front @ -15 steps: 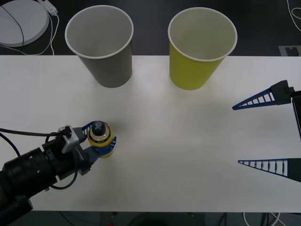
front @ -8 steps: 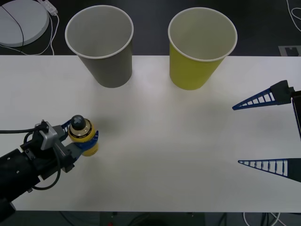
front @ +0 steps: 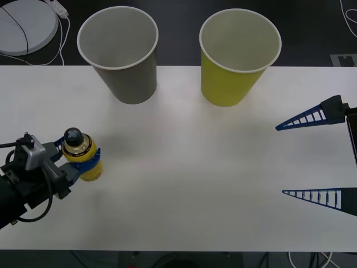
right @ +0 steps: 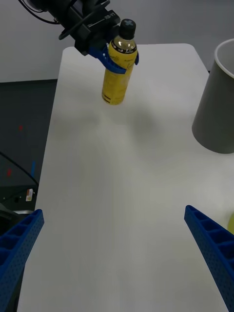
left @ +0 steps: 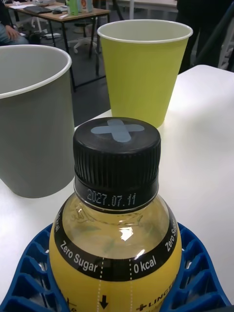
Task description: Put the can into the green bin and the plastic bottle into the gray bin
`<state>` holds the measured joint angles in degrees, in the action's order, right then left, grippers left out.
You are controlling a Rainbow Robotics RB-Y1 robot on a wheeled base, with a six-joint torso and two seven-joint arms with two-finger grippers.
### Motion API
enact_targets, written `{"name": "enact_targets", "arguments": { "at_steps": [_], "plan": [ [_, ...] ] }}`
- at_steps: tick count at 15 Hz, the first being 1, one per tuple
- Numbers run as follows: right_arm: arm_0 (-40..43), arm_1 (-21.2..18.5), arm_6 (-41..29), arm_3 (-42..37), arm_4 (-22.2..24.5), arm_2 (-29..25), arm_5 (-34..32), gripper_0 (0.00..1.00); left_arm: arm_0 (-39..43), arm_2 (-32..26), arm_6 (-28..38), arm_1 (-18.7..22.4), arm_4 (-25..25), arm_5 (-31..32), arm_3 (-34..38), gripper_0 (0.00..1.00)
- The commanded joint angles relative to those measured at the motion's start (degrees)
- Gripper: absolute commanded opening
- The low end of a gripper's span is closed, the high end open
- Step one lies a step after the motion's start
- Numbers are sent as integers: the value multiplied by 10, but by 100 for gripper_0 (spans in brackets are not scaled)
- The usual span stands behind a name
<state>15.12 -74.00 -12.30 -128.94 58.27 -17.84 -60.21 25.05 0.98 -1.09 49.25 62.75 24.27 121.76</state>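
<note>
- Bottle position is what has changed: the plastic bottle (front: 81,159) is now seen further to the left and a little further from the near edge of the table (front: 195,167) than it was one second ago, and it is held upright.
- The left gripper (front: 75,162) is pinched around the upper body of the bottle, below the black cap (left: 117,148); the blue ribbed fingers (left: 29,273) are wrapped on both sides of it in the left wrist view.
- In the right wrist view the bottom of the bottle seems to be just above the table, so it is judged as lifted, though this cannot be told for sure.
- The gray bin (front: 119,53) stands at the far side, to the left of the green bin (front: 239,56); both are upright and appear empty inside.
- The bottle is well apart from the gray bin, so the drop is not yet done. A higher lift and a move towards the far side are probably needed to pass the rolled rim.
- The right gripper (front: 312,159) is parked at the right side of the table with its jaws spread wide, holding nothing.
- No can is seen on the table.
</note>
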Motion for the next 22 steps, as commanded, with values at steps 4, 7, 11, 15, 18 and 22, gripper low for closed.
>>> {"name": "enact_targets", "arguments": {
  "at_steps": [4, 7, 11, 15, 18, 22],
  "plan": [
    [0, 0, 0, 0, 0, 0, 0, 100, 5, -110, 148, 36, 45, 99, 2, 0],
    [0, 0, 0, 0, 0, 0, 0, 100, 4, -166, 238, 42, 103, 140, 10, 0],
    [0, 0, 0, 0, 0, 0, 0, 100, -18, -220, 339, 52, 175, 207, 22, 0],
    [0, 0, 0, 0, 0, 0, 0, 100, -65, -236, 427, 73, 228, 256, 22, 0],
    [0, 0, 0, 0, 0, 0, 0, 100, -111, -244, 474, 99, 238, 290, 1, 0],
    [0, 0, 0, 0, 0, 0, 0, 100, -184, -219, 475, 130, 227, 292, -59, 0]
  ]
}}
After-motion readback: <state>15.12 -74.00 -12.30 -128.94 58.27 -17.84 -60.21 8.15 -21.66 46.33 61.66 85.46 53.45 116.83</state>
